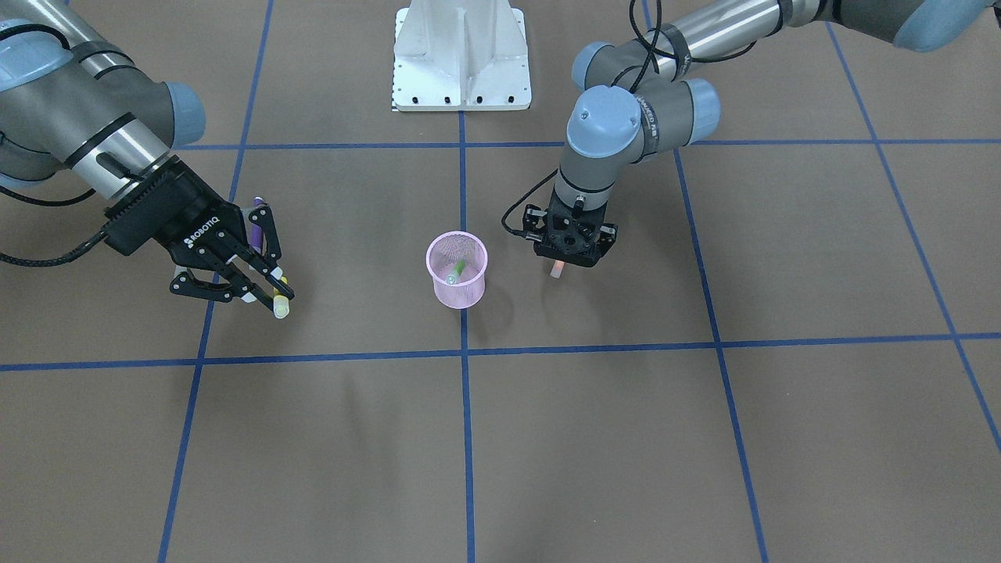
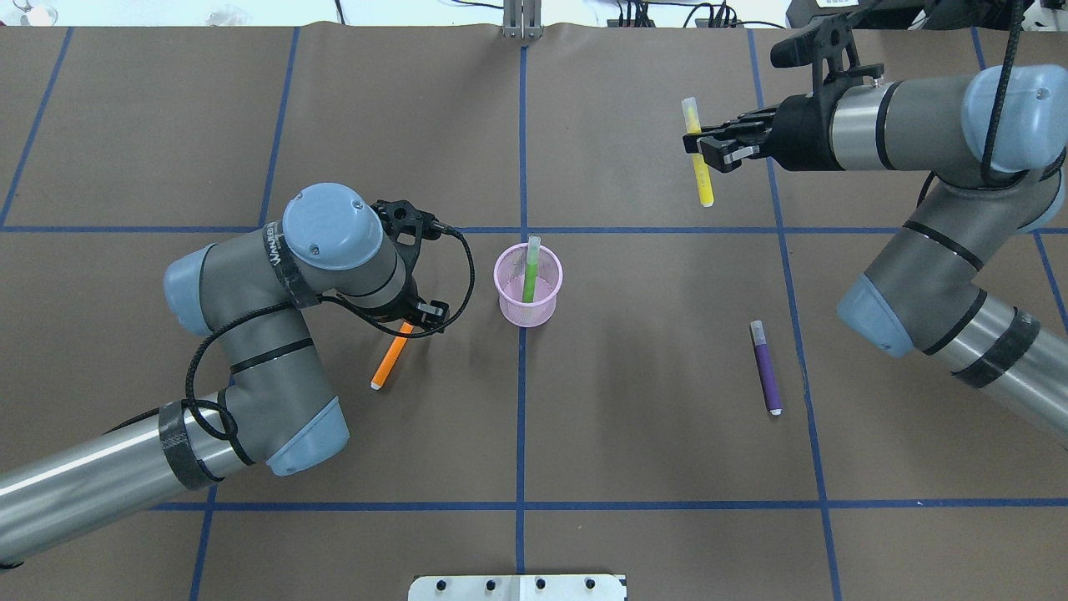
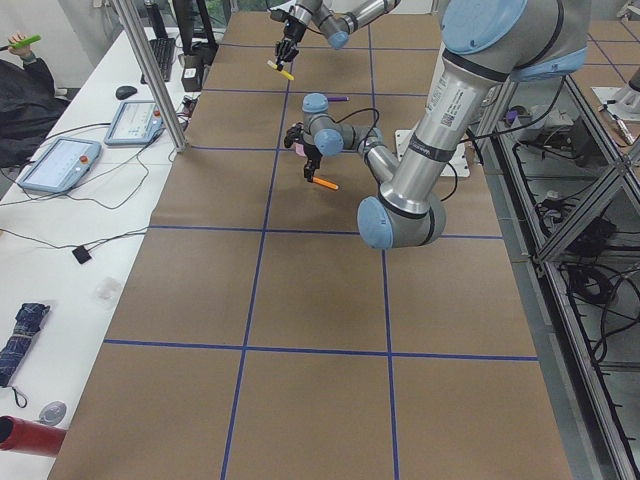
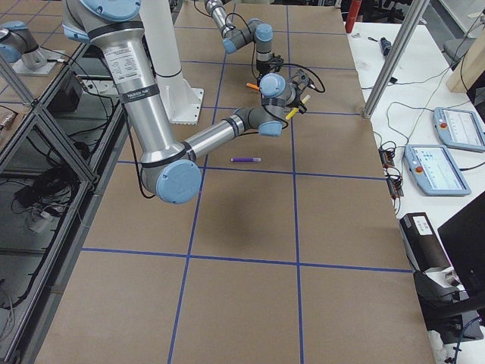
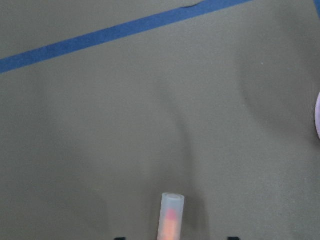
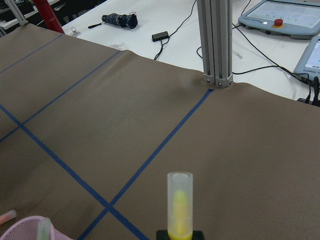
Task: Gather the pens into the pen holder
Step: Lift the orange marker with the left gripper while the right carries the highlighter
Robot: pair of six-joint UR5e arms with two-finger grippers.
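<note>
One hand clamping a pen, one closing over another: yellow (image 2: 697,159) crosswise, orange (image 2: 390,356) slanted.

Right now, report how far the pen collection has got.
Done: the green pen stands in the pink holder. In hand: the right gripper is shut on the yellow pen; the left gripper is still closing over the orange pen. Left: the purple pen lies on the table.

Even bright overhead light, soft faint shadows, left wrist view blurred, others sharp
</note>
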